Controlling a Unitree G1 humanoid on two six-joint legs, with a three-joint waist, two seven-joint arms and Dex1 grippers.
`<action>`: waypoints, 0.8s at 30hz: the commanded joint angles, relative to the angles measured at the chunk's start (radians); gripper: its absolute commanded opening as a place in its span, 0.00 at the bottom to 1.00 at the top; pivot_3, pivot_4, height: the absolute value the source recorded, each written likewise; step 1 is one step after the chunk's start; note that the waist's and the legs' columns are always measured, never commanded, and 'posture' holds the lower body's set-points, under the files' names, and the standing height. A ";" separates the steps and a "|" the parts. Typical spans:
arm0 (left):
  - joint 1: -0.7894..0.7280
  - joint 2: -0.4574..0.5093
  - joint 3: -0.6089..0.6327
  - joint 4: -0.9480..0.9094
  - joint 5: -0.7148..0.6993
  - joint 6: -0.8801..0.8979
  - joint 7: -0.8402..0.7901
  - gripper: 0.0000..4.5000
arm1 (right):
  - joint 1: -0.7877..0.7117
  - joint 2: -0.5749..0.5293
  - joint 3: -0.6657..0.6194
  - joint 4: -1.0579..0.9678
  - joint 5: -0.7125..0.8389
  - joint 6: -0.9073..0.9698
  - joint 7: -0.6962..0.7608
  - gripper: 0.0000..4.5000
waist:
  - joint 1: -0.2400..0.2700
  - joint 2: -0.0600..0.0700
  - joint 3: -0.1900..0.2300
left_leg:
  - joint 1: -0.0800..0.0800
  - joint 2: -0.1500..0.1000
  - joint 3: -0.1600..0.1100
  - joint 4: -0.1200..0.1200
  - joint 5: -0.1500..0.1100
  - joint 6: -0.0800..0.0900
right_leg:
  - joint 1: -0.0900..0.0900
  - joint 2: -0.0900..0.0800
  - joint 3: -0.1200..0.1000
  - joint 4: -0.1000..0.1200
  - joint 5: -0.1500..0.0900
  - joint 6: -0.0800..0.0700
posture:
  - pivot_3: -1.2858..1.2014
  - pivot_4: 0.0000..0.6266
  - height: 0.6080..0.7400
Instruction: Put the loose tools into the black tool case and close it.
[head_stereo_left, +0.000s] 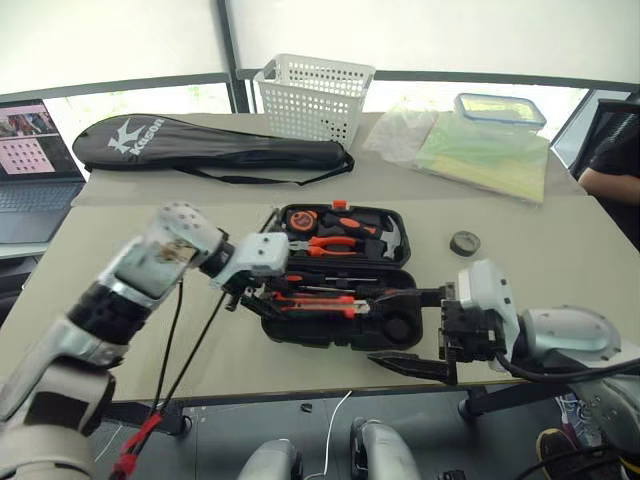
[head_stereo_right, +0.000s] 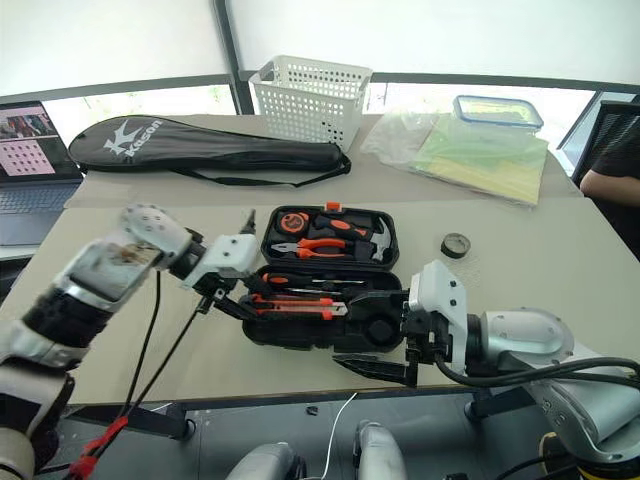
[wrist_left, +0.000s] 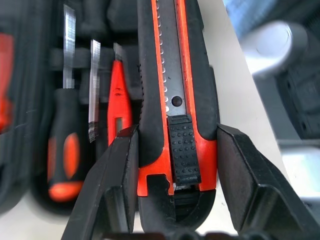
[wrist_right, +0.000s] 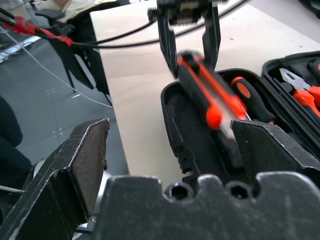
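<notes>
The left gripper (wrist_left: 175, 165) has its jaws half closed on the utility knife (wrist_left: 175, 100), held by the butt end above the near tray of the black tool case (head_stereo_left: 395, 330), at six o'clock of the table (head_stereo_left: 560, 250). The knife is stiff, light and ribbed, so gripping across its flat sides suits. One knife; two screwdrivers (wrist_left: 62, 140) and one tester (wrist_left: 118, 105) lie slotted. One tape roll (head_stereo_left: 465, 243) waits at three o'clock. The right gripper (head_stereo_left: 425, 330), jaws wide open, holds nothing.
</notes>
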 joint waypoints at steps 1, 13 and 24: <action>-0.033 -0.018 -0.025 0.036 0.061 -0.034 -0.022 0.40 | 0.016 -0.005 -0.047 -0.047 0.017 -0.006 -0.030 1.00 | 0.002 0.000 0.000 | -0.001 0.000 0.000 0.002 -0.001 0.001 | 0.000 0.000 0.000 0.002 0.000 0.000 | 0.52 0.24 1.00; -0.055 -0.151 -0.060 0.094 0.145 0.003 -0.008 0.40 | 0.023 -0.001 -0.053 -0.059 0.022 -0.009 -0.078 1.00 | 0.011 0.000 0.000 | -0.002 -0.001 0.001 0.008 -0.005 0.009 | 0.002 0.000 -0.002 -0.003 0.003 0.006 | 0.52 0.24 1.00; -0.055 -0.134 -0.042 0.045 0.149 0.067 -0.047 0.86 | 0.006 0.008 -0.029 -0.042 0.007 -0.015 -0.086 1.00 | 0.007 0.000 0.000 | -0.002 -0.001 0.001 0.008 -0.005 0.009 | 0.002 0.000 -0.001 -0.004 0.003 0.006 | 0.52 0.24 1.00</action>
